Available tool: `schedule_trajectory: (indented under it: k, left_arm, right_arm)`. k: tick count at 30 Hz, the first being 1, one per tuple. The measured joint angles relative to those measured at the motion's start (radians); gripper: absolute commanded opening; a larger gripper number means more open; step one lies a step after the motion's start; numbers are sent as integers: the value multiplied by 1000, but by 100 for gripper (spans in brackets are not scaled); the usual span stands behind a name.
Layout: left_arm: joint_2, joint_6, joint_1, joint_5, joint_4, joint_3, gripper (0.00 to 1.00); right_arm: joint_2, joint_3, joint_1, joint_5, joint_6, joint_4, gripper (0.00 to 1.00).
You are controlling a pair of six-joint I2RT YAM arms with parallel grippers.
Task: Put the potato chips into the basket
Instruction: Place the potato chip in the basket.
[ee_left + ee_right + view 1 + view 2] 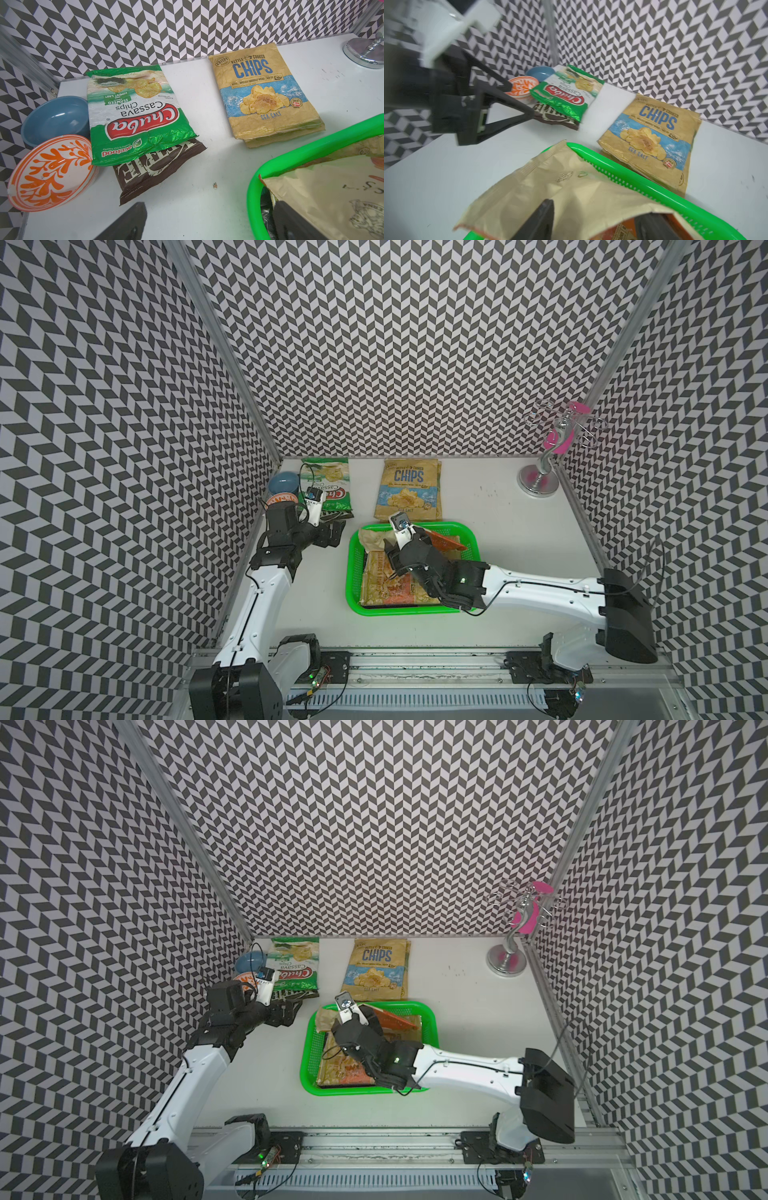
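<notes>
**Top view.** The green basket (352, 572) sits mid-table and holds several bags of potato chips (390, 585).

**Left wrist view.** Outside the basket, a Chuba bag (133, 116) overlaps a brown Kettle bag (153, 166) near the table's far left corner. Stacked CHIPS bags (264, 93) lie by the far edge.

**Right wrist view.** The left gripper (522, 99) has its jaws spread wide, near the Kettle bag. The right gripper (593, 207) has its jaws apart, and a tan bag (550, 187) lies between them, in the air above the basket.

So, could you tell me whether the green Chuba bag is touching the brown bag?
Touching: the left wrist view shows the Chuba bag lying directly on the brown bag.
</notes>
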State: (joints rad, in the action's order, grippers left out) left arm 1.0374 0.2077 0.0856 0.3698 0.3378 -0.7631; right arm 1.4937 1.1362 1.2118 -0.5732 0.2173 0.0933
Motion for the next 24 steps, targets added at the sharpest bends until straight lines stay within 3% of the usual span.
schedule_trajectory:
  k: [4, 11, 19, 24]
  left_arm:
    - [0, 0, 0, 0, 0, 0, 99]
    - [0, 0, 0, 0, 0, 0, 99]
    - [0, 0, 0, 0, 0, 0, 99]
    - [0, 0, 0, 0, 0, 0, 99]
  right_arm:
    - [-128, 2, -13, 209, -29, 35, 80]
    - [-237, 2, -122, 528, -15, 84, 77]
    - [-173, -96, -333, 793, 106, 83, 74]
    - [-34, -122, -323, 927, 129, 88, 73]
